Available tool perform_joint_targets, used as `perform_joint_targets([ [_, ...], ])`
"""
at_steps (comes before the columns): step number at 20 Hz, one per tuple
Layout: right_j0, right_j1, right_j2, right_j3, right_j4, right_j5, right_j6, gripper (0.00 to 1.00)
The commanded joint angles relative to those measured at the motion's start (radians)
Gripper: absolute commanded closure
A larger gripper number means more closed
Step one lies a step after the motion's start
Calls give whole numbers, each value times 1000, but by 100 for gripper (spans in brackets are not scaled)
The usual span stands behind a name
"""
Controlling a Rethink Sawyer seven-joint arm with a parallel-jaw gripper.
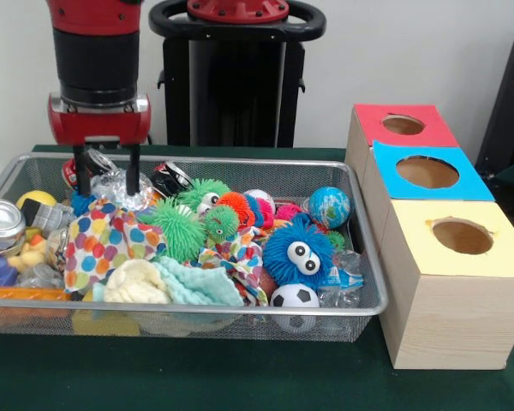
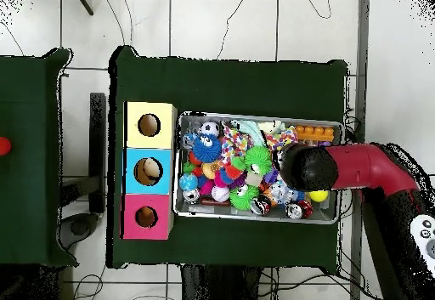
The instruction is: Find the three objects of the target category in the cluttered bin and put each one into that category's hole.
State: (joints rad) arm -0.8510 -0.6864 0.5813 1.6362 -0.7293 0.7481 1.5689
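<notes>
nearest the camera stands the yellow-topped box, with the blue-topped box behind it and the red-topped box behind that, its hole round and dark. beside the boxes sits the wire bin, heaped with toys. the gripper hangs over the bin's end away from the boxes, fingers spread apart with nothing between them, tips still above the toys. one crushed can lies at the bin's end farthest from the boxes; another can rests just beside the gripper, against the bin's far rim.
</notes>
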Motion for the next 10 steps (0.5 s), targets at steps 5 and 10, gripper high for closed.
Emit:
perform_joint_targets([
  [5,19,136,10,-75,-153,175,-441,0],
  [10,36,136,-12,-99,-211,178,-444,0],
])
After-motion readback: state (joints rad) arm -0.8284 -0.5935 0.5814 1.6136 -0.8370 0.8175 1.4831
